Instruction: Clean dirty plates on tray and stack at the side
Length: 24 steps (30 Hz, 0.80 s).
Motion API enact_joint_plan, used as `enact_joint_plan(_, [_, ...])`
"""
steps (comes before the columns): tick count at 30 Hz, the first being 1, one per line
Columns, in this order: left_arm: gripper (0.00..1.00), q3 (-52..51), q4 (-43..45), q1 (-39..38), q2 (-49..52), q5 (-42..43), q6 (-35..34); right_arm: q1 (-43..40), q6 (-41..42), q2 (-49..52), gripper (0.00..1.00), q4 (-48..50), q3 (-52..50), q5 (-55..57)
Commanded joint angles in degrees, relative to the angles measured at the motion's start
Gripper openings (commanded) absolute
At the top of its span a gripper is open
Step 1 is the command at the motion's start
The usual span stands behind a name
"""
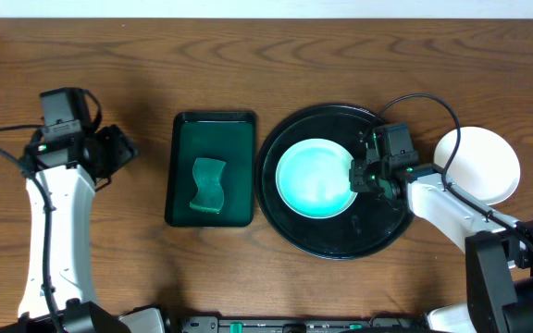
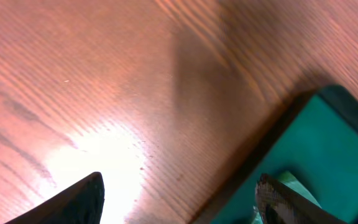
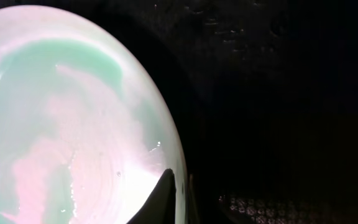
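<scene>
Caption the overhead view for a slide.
Right gripper at rim of mint plate on black tray; left gripper open beside green tray.

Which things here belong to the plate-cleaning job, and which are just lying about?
Belong to the job:
mint plate, on the black tray
white plate, set aside on the right
sponge, for wiping

Just lying about:
green tray, which only holds the sponge
</scene>
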Motion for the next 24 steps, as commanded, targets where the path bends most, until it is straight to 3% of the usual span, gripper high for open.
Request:
enact_joint_plan(1, [0.79,0.9,-0.4,2.0,-0.2,-0.3,-0.1,0.8,-0.3,0.5,0.17,0.3,-0.1,-1.0])
enact_joint_plan(10, [0.79,0.9,-0.4,2.3,-0.2,-0.3,-0.1,0.8,-0.3,0.5,0.29,0.3,-0.1,-1.0])
enact_joint_plan(24, [0.8,0.9,-0.4,2.3,-0.2,-0.3,-0.1,0.8,-0.3,0.5,0.38,0.3,-0.1,-1.0])
